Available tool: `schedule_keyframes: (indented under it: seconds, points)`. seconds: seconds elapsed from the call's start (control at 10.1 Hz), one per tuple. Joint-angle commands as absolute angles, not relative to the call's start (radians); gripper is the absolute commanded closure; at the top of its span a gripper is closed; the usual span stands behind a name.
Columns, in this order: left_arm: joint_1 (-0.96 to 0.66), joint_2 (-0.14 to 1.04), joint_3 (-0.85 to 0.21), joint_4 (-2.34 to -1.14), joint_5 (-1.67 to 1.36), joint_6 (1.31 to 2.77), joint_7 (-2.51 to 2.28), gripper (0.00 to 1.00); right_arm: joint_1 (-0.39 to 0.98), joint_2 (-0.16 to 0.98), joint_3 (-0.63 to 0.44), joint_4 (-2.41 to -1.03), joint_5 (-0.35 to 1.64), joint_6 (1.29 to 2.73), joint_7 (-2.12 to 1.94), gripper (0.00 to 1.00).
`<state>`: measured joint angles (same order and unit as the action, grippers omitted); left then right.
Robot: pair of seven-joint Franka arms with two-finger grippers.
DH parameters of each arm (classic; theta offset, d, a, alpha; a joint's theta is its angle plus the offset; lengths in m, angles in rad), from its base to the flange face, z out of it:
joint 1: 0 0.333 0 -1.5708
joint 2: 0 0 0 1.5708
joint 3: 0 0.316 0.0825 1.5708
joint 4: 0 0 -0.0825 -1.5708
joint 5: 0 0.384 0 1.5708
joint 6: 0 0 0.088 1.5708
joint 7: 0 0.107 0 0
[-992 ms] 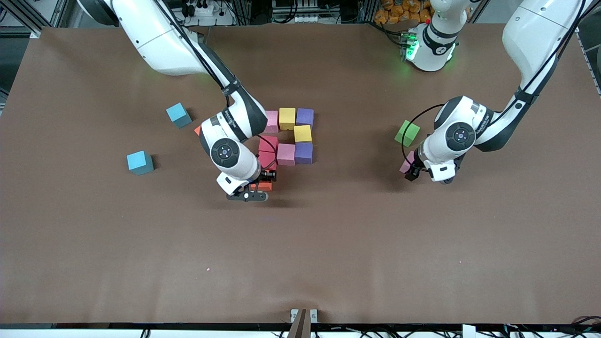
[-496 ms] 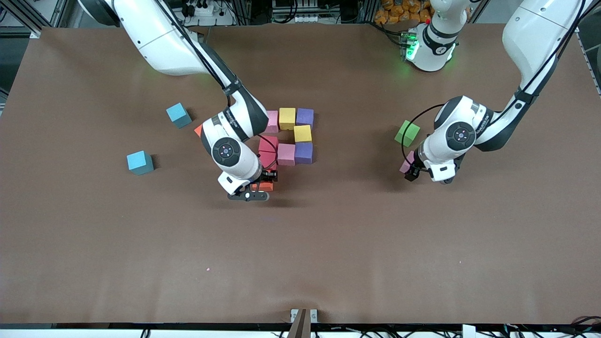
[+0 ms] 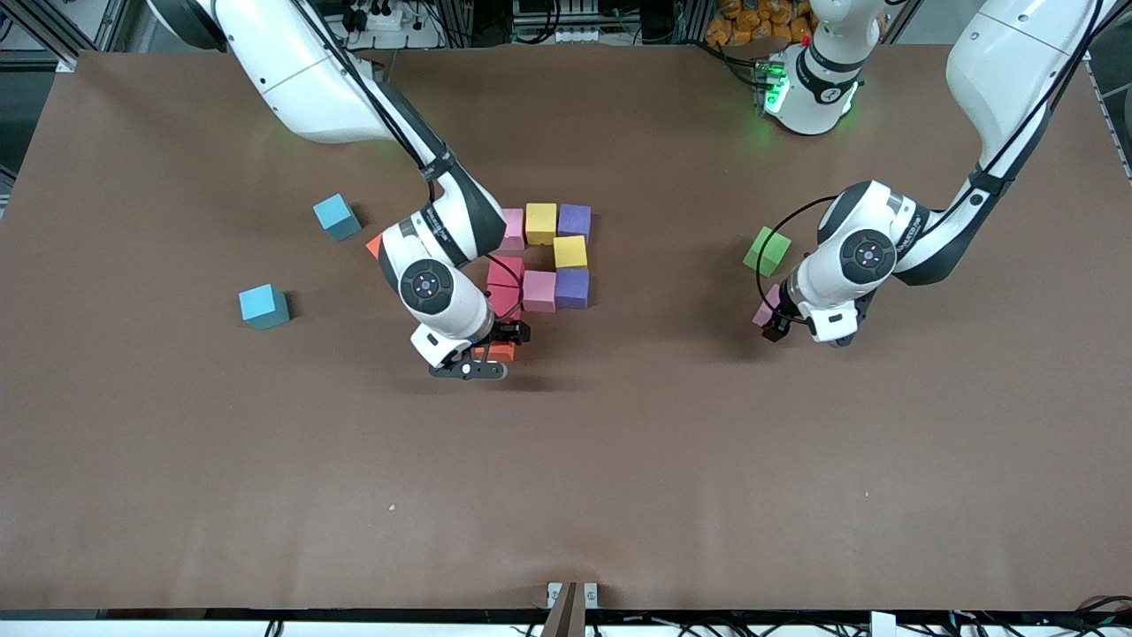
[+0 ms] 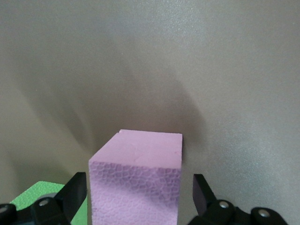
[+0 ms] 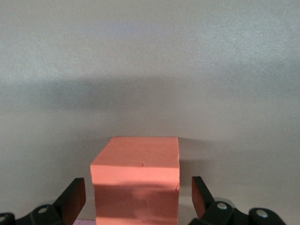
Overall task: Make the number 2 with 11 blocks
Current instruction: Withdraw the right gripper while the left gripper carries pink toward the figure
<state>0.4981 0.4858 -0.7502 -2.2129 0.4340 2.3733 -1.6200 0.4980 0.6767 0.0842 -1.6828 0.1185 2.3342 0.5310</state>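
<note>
Several blocks lie together mid-table: pink (image 3: 511, 228), yellow (image 3: 540, 223), purple (image 3: 574, 221), yellow (image 3: 570, 251), red (image 3: 505, 272), pink (image 3: 538, 290), purple (image 3: 571, 287) and red (image 3: 500, 303). My right gripper (image 3: 500, 341) is open, low around the orange block (image 3: 500, 352), which lies nearer the front camera than the second red one. In the right wrist view the orange block (image 5: 137, 185) has a gap to each finger (image 5: 75, 197). My left gripper (image 3: 771, 320) is open around a pink block (image 3: 765, 308) (image 4: 136, 187), beside the green block (image 3: 767, 251).
Two light-blue cubes (image 3: 336, 217) (image 3: 263, 306) lie toward the right arm's end of the table. A red-orange corner (image 3: 373, 245) shows beside the right arm's wrist. A corner of the green block (image 4: 33, 194) shows in the left wrist view.
My right gripper's fingers have spread a little apart around the orange block. The left arm has not moved.
</note>
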Motion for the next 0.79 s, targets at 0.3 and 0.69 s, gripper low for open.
schedule_keyframes:
  seconds: [0.3,0.69]
  points:
    - [0.503,0.476,-0.752,-2.230,0.445,2.393,-1.637,0.00,0.509,0.498,0.022,-1.719,0.133,2.260,0.444,0.00]
    - [0.503,0.476,-0.752,-2.229,0.445,2.393,-1.637,0.00,0.364,0.240,0.015,-1.825,0.133,2.122,0.377,0.00]
